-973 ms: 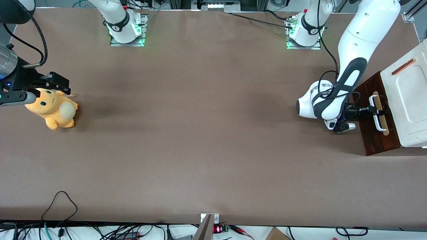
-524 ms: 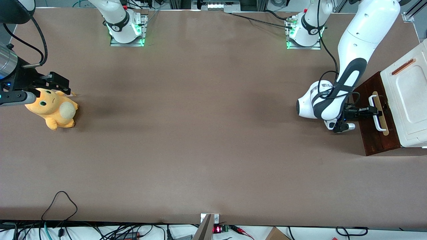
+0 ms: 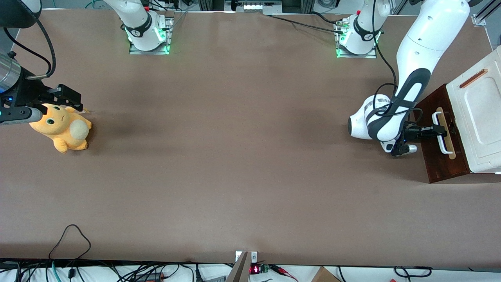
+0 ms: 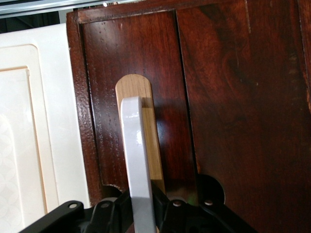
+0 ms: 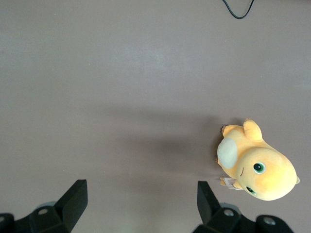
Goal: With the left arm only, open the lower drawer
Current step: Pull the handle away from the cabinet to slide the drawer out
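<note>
The lower drawer's dark reddish-brown front [image 3: 438,164] faces the parked arm's end of the table, under the cabinet's white top [image 3: 479,113]. Its white bar handle [image 3: 441,137] sits on a pale wood strip [image 3: 450,145]. The left arm [image 3: 415,58] reaches down in front of the drawer, and its black gripper [image 3: 440,131] is shut on the handle. Seen from the left wrist, the handle [image 4: 137,155] runs between the two black fingers [image 4: 115,213], which press on both of its sides, with the drawer front [image 4: 228,97] just past them. The gripper [image 4: 143,213] hides the handle's middle.
The cabinet stands at the working arm's end of the table, near the table edge. An orange plush toy [image 3: 62,127] lies at the parked arm's end. Two arm bases [image 3: 356,37] are bolted along the table edge farthest from the front camera. Cables hang over the nearest edge.
The gripper and the handle have stayed in place. The grip on the handle is unchanged.
</note>
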